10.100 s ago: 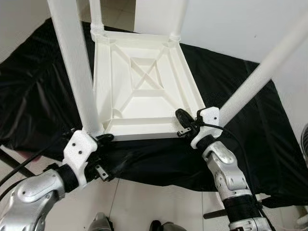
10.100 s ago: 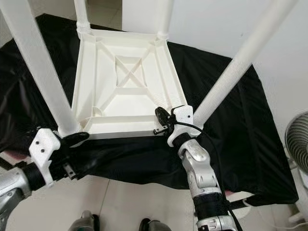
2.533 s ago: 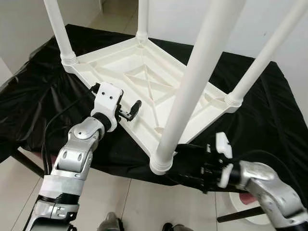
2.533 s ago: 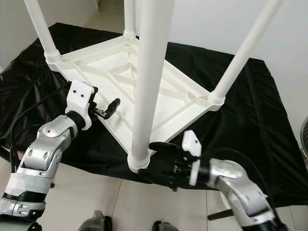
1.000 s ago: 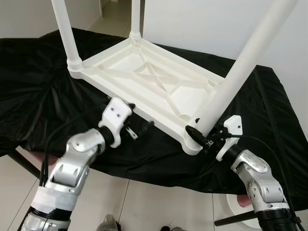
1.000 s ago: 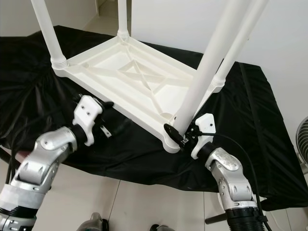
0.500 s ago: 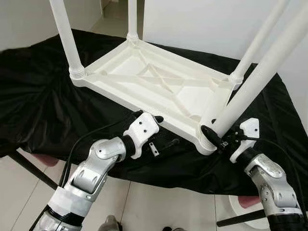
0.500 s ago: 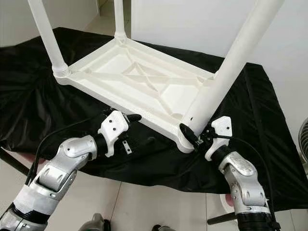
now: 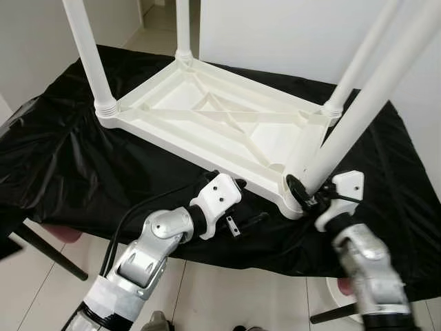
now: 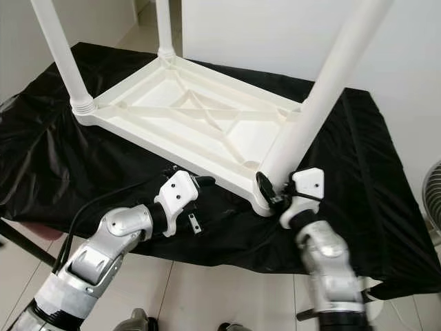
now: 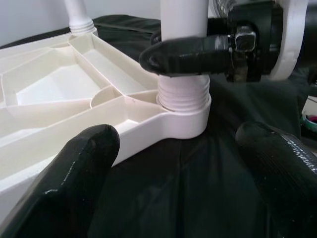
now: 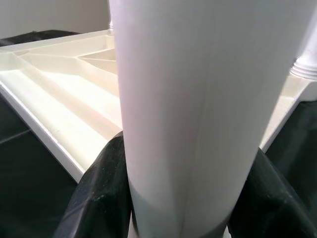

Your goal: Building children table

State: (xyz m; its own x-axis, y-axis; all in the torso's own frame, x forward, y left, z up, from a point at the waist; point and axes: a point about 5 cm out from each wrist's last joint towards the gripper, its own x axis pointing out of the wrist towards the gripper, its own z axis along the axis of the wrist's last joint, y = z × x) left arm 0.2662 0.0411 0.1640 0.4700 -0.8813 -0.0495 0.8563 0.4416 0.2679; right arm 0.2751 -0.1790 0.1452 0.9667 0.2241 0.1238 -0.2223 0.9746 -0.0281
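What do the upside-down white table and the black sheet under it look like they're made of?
The table looks like molded plastic: matte white, with cast ribs on its underside and threaded collars at the legs. The black sheet seems a thin plastic film or coated fabric, glossy and crinkled into folds.

Black cloth (image 9: 62, 165) over work surface, white wall (image 9: 275, 34) behind, tiled floor (image 9: 227, 289), fan (image 10: 433, 200) at rt edge.
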